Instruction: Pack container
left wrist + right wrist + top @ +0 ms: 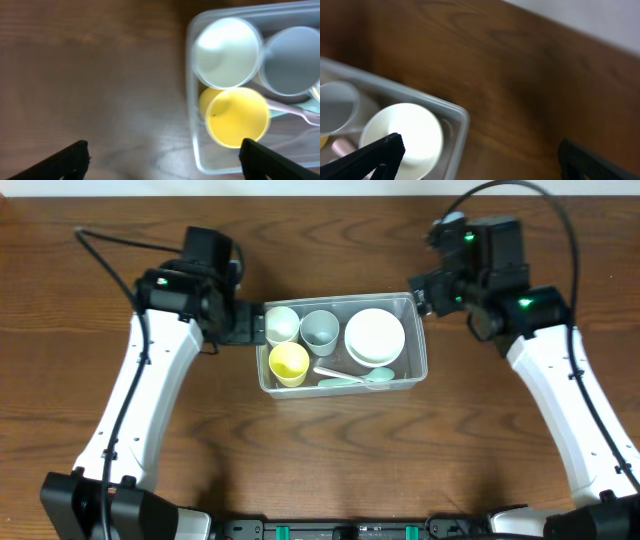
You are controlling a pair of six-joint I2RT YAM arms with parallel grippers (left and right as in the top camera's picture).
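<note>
The clear container [417, 340] sits mid-table and holds a white cup [282, 323], a grey cup [319, 329], a yellow cup [289, 363], stacked white bowls [375, 336] and pale spoons [350, 377]. My left gripper [255, 326] is open at the container's left end; in the left wrist view [162, 160] its fingers straddle the tub's left wall [192, 125] near the yellow cup [237, 117]. My right gripper [420, 292] is open at the tub's far right corner; in the right wrist view [480, 160] its fingers straddle that corner [460, 112] beside the bowls [402, 135].
The brown wooden table [100, 370] surrounds the container. A pale wall edge [600, 20] lies beyond the table's far side. Black cables [110, 242] run from both arms over the table's back.
</note>
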